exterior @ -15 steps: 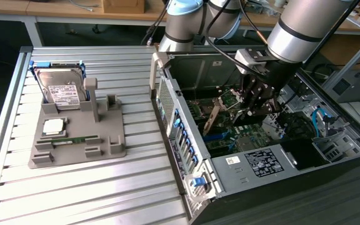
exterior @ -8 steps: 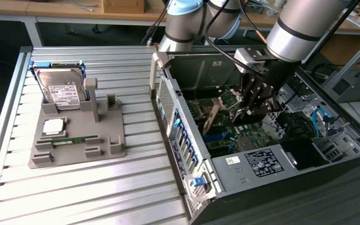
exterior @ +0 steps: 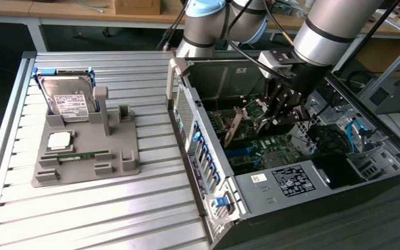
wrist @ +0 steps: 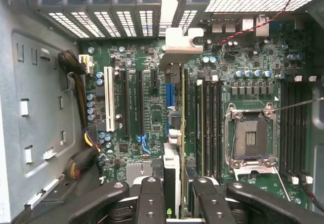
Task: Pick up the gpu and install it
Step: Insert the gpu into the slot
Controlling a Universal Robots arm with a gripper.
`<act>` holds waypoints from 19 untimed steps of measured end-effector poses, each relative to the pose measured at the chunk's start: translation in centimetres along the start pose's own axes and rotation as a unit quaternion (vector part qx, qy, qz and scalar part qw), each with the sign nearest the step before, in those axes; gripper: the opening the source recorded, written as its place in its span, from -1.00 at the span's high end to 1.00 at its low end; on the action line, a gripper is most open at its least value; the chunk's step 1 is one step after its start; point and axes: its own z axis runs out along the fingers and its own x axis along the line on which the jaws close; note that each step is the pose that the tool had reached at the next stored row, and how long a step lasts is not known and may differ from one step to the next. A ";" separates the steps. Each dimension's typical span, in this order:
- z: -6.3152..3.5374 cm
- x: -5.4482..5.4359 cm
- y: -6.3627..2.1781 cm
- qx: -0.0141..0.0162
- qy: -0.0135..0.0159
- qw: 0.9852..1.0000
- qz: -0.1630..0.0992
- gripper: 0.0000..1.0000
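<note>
**GPU held on edge over the motherboard inside the open case**

The arm [exterior: 325, 31] reaches down into the open case [exterior: 207, 156], which lies on its side on a slatted table [exterior: 82, 213]. Its gripper [wrist: 179, 204] is closed on the gpu [wrist: 182, 133], with a finger [wrist: 152, 198] on each flat face of the card. In the wrist view the card stands on edge between the fingers, seen as a thin line running away from the camera, its silvery metal bracket at the far end by the rear slot openings. It hangs over the motherboard [wrist: 131, 113], in line with the expansion slots and beside the long black slot; whether its lower edge is seated in a slot cannot be told. In the exterior view the card shows as a slanted piece with a copper-coloured edge amid the green board, just beside the gripper.

The empty CPU socket [wrist: 250, 138] lies to one side of the card, with memory slots between them. A white slot [wrist: 108, 97] lies on the other side.

A white label [exterior: 294, 179] sits on a metal box at the case's near end; its print is too small to read. Markings on the motherboard are likewise illegible.

On the table, well apart from the case toward the exterior view's left, a grey holder [exterior: 89, 156] carries a hard drive [exterior: 68, 96] standing upright with a white label, unreadable, a square chip [exterior: 60, 139] and a slim green memory stick [exterior: 78, 154].
</note>
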 end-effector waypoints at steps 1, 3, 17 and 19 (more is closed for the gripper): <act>0.01 -0.2 0.01 0.000 0.000 1.000 0.000 0.47; 0.03 -0.4 0.01 0.000 0.000 1.000 0.000 0.47; 0.06 -1.4 0.04 0.000 0.000 1.000 0.000 0.47; 0.07 -1.4 0.10 0.000 0.000 1.000 0.000 0.47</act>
